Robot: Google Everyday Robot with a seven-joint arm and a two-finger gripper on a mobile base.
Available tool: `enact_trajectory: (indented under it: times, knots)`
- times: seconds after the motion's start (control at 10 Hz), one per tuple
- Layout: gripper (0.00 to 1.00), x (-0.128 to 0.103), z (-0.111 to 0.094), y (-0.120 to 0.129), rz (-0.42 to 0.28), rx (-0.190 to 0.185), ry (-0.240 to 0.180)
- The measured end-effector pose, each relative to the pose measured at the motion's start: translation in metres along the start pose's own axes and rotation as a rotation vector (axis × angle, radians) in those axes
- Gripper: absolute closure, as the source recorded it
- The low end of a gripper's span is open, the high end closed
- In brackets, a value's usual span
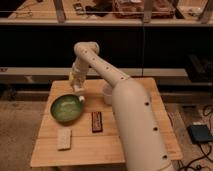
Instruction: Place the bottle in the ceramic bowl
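The ceramic bowl [66,108], green inside with a darker rim, sits on the left part of the wooden table [130,145]. My gripper [76,85] hangs at the end of the long white arm, just above the bowl's far right rim. It is shut on the bottle [80,97], a small white shape that hangs down from the fingers to the bowl's rim. The bottle's upper part is hidden by the gripper. The small red-orange item does not show.
A white cup [107,94] stands right of the bowl, partly behind my arm. A dark brown bar [96,121] lies in front of it. A pale flat block [64,138] lies near the table's front left edge. A dark shelf unit stands behind the table.
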Motion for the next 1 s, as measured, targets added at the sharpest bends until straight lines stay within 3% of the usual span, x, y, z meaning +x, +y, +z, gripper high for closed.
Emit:
enact_trajectory:
  times: [0.2, 0.4, 0.7, 1.0]
  knots:
    - [0.74, -0.02, 0.002, -0.02, -0.094, 0.019, -0.075]
    - [0.74, -0.037, 0.009, -0.029, -0.189, 0.009, -0.137]
    - [0.74, -0.046, 0.029, -0.034, -0.272, -0.018, -0.188]
    - [0.74, -0.043, 0.041, -0.049, -0.292, 0.009, -0.193]
